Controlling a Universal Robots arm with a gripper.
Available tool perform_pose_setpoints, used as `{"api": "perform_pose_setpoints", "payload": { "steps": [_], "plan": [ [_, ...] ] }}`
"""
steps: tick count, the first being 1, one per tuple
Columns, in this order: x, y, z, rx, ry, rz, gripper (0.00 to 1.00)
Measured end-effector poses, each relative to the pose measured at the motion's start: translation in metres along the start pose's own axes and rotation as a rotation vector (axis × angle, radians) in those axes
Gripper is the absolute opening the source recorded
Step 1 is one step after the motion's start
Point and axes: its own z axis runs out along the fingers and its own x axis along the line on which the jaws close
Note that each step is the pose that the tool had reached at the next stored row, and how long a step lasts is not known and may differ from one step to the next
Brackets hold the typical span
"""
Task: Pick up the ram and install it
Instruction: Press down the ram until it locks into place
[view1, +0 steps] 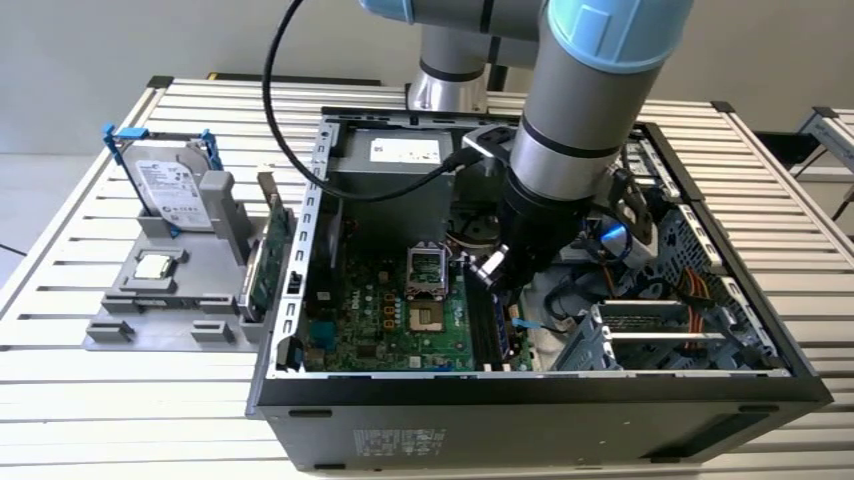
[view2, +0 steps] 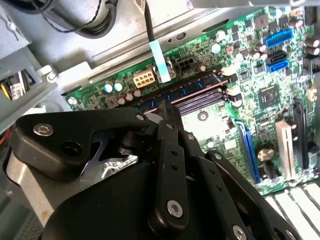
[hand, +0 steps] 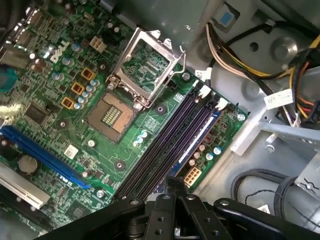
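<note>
Silver arm (view1: 567, 140), pale-blue joint caps, black screwed hand (view2: 167, 150).

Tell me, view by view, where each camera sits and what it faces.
Exterior view: off the arm, above, looking down into the open computer case; the arm reaches in toward the motherboard.
First wrist view: on the wrist, looking past the gripper at the memory slots and open CPU socket.
Second wrist view: on the wrist, facing the slots across the gripper's black linkage.
Shared: both wrist views show the slots and motherboard.

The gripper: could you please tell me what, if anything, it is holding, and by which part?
It cannot be told. The gripper is at the middle part of the ram, which stands on the motherboard; the contact itself is hidden.
</note>
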Motion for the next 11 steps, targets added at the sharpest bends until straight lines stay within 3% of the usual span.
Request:
{"api": "perform_pose_setpoints", "payload": {
  "steps": [11],
  "plan": [
    [-0.0005, 0.0006, 0.0003, 0.0017, -0.0024, -0.169, 0.0]
  ]
}}
